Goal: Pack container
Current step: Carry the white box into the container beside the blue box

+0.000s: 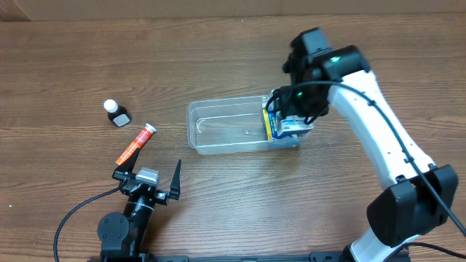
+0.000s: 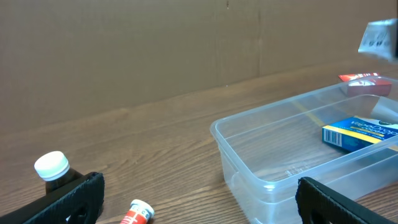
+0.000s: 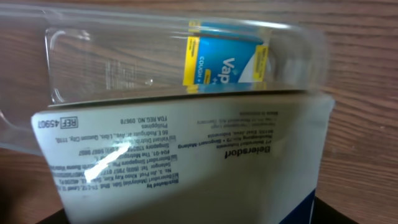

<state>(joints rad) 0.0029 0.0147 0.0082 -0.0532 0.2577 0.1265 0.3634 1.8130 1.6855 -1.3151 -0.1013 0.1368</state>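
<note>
The clear container lies mid-table with a blue and yellow box at its right end. My right gripper hangs over that end, shut on a white box with small print; the box fills the lower half of the right wrist view and hides the fingers. Beyond it that view shows the container and the blue and yellow box. My left gripper stands open near the front edge, nothing between its fingers. Its wrist view shows the container ahead to the right.
An orange tube with a white cap lies just beyond my left gripper, and a small dark bottle with a white cap stands further back left. Both appear low in the left wrist view, tube and bottle.
</note>
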